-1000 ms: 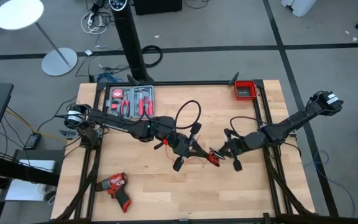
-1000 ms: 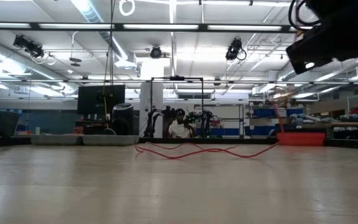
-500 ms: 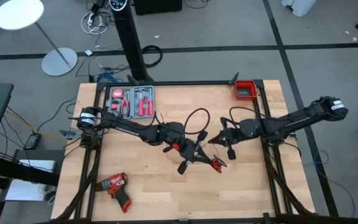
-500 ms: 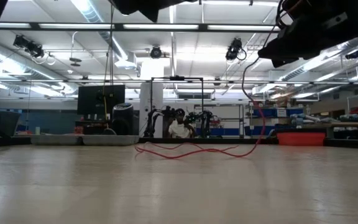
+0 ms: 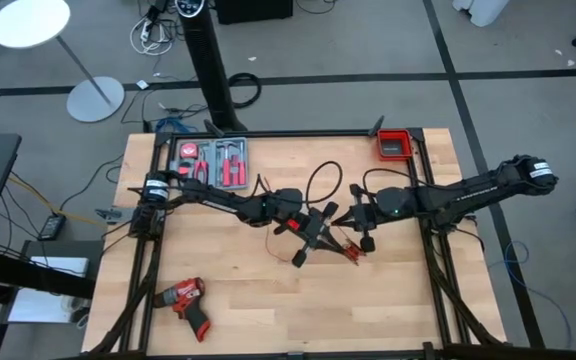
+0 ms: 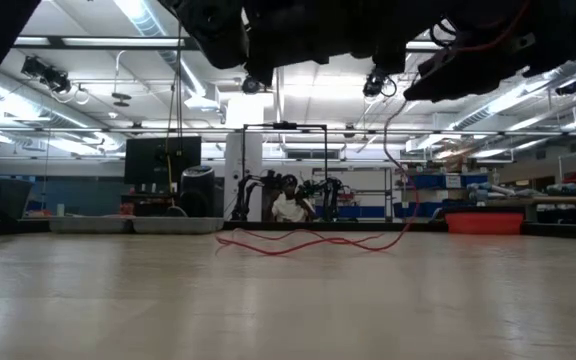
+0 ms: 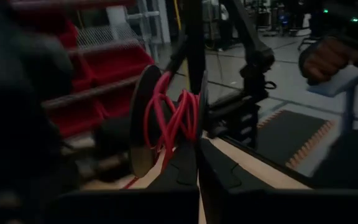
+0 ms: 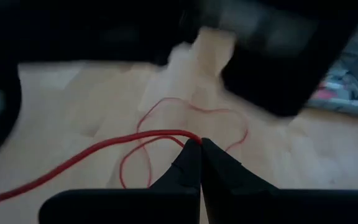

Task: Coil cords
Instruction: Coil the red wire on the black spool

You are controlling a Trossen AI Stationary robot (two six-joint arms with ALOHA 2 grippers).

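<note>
Slack loops of red wire [image 6: 298,243] on the bench [image 5: 268,310], one end rising to the right tool [image 8: 195,144], clamped on that strand, likely to keep it taut and feed it. Just beside, left tool [image 7: 196,163], fingers together under a spool [image 7: 138,124] already carrying red turns; looks raised for winding; grip on a strand unclear. Farther back, black cable [image 5: 321,182] in a loose loop, not coiled. Against a second ago: wire end lifted off the bench, both tools closer together and the right one farther back.
</note>
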